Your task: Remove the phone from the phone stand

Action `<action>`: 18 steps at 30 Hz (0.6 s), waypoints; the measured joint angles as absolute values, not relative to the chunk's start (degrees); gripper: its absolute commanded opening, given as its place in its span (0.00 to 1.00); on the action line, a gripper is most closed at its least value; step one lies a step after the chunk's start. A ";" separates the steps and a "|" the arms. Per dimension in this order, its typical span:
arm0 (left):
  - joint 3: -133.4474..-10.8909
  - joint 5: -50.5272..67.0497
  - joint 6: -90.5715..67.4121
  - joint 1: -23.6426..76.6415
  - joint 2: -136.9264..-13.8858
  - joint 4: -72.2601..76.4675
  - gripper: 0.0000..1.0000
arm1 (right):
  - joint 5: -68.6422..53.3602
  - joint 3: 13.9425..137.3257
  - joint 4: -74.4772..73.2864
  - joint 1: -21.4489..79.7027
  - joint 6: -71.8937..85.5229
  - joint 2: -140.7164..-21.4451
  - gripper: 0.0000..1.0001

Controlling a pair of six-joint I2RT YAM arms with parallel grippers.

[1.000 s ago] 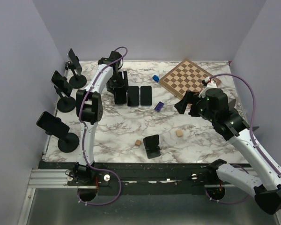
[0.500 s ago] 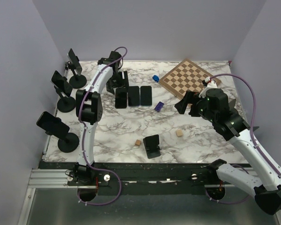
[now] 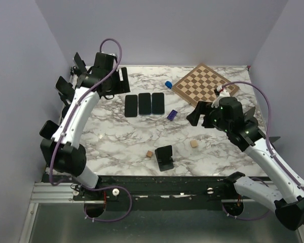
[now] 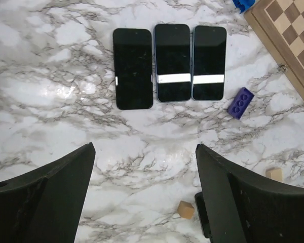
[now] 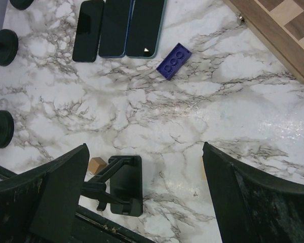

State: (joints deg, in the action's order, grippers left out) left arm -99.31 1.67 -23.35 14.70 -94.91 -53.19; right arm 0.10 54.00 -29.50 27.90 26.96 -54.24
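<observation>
Three dark phones lie flat in a row on the marble: left phone, middle phone, right phone. Along the left edge, phones on black stands show at the back, the middle and the front, each partly hidden by my left arm. My left gripper hangs open above the table behind the row, holding nothing. My right gripper hovers open over the table's right half, also holding nothing.
A small empty black stand sits near the front edge, with a wooden cube beside it and another to its right. A purple brick, a blue piece and a chessboard lie at the back right.
My left gripper has lifted off the left phone of the row and drawn back to the left and up. That phone now lies flat beside the other two. The right arm barely moved.
</observation>
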 measured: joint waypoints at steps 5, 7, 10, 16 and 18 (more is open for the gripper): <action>-89.78 -4.54 -23.03 15.07 -79.81 -50.59 0.89 | -3.42 53.36 -27.31 27.90 26.87 -56.93 1.00; -85.84 -7.49 -22.41 15.00 -74.17 -50.50 0.92 | -5.54 52.84 -26.11 27.90 26.83 -57.82 1.00; -81.84 -11.00 -21.47 15.00 -67.55 -50.76 0.96 | -9.69 51.75 -23.51 27.90 26.85 -58.96 1.00; -78.41 -21.69 -21.93 14.81 -54.54 -54.43 0.99 | -17.65 51.00 -17.91 27.92 27.70 -61.30 1.00; -76.97 -26.17 -23.70 14.68 -50.89 -56.62 0.99 | -19.27 51.00 -16.40 27.94 28.29 -62.02 1.00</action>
State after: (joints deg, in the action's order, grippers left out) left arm -76.97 -26.17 -23.70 14.68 -50.89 -56.62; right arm -19.27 51.00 -16.40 27.94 28.29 -62.02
